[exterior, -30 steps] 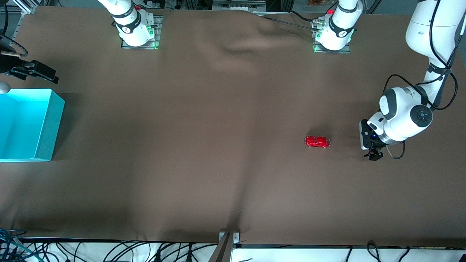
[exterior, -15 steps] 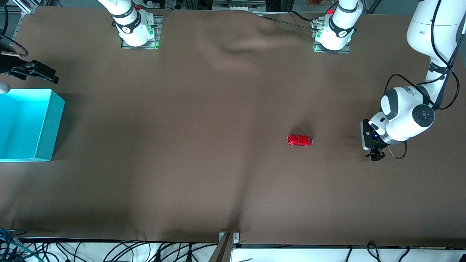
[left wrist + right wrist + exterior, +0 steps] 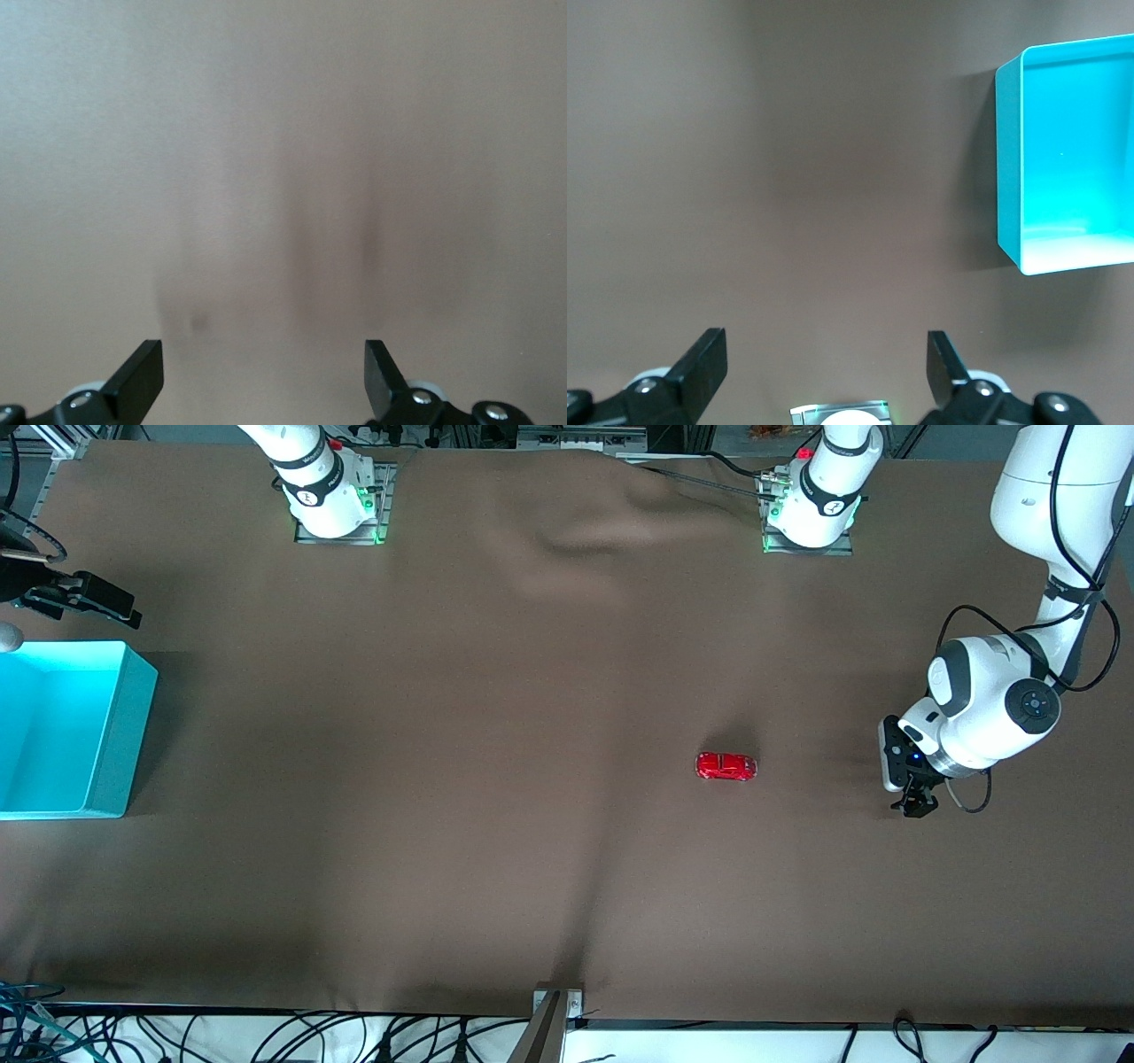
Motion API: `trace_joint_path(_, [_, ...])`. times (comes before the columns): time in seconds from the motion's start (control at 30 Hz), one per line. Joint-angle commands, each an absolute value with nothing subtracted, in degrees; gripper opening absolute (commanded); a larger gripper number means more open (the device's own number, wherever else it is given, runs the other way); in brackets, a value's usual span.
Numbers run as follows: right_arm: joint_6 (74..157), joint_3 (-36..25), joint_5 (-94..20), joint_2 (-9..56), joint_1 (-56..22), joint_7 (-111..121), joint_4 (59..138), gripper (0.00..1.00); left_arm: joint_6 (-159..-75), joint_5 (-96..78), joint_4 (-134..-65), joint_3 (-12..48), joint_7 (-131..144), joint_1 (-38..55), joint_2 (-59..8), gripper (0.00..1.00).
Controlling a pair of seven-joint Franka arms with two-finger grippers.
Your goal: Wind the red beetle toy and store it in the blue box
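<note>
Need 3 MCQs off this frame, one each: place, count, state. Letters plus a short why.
1. Where is the red beetle toy?
A. In the blue box
B. On the brown table cloth, toward the left arm's end
C. Between the right gripper's fingers

2. How many toy cars are on the table?
A. One
B. Two
C. Three

3. What state is the left gripper in?
A. Shut on the toy
B. Open and empty
C. Shut on the box rim

Key:
1 B: the toy sits on the table cloth, apart from the blue box at the right arm's end.
2 A: only one red car shows in the front view.
3 B: the left wrist view shows its fingers spread with bare cloth between them. The right gripper is open too, over the cloth near the box.
</note>
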State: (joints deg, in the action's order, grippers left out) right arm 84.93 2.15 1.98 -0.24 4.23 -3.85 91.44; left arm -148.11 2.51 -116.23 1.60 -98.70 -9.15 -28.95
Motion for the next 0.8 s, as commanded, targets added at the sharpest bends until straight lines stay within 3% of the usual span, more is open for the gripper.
trace_joint_path(0.0, [84.20,1.85,1.41,-0.88,4.48,-3.25,91.32,1.00,-144.59,3.25,-116.37,2.11,-99.32,-8.88,-24.70,1.00])
trace_joint_path(0.3, [84.37,1.76,1.41,-0.79,4.48,-3.51,91.32,1.00,-140.11,3.25,-116.45,2.90,-95.28,-5.54,-20.48,1.00])
trace_joint_path(0.53, [84.46,1.84,1.49,-0.79,4.48,-3.60,91.41,1.00,-133.60,3.25,-116.54,5.71,-85.27,-2.91,-16.97,1.00])
trace_joint_path(0.77, [84.73,1.84,1.58,-0.62,4.48,-3.60,91.41,1.00,-132.63,3.25,-117.07,10.98,-79.37,-2.02,-16.08,1.00])
